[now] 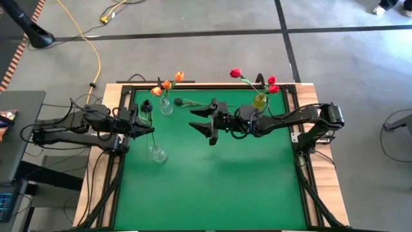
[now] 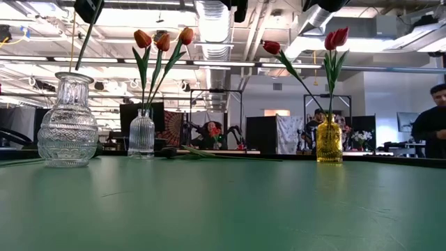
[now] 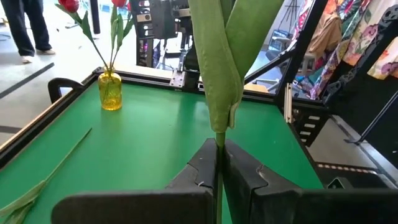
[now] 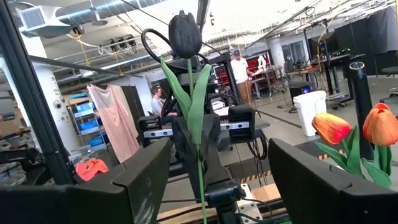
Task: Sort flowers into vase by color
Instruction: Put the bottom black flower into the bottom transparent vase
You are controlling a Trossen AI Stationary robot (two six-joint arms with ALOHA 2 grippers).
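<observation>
My left gripper is shut on a dark tulip, which stands upright over the large clear vase at the table's left. A small clear vase holds orange tulips. A yellow vase holds red tulips. Another dark flower lies flat on the mat between those two vases. My right gripper hangs open over the table's middle, pointing at the left gripper, with nothing between its fingers. My left gripper pinches the dark tulip's thin stem just below its leaves, between its two fingers. The fingers come about level from the table's left and lie across the stem. The flower stands upright, head up, and its lower stem runs down to the large vase's mouth.
The green mat has open room across its near half. A black frame runs round the table's edges. People stand in the room beyond the table.
</observation>
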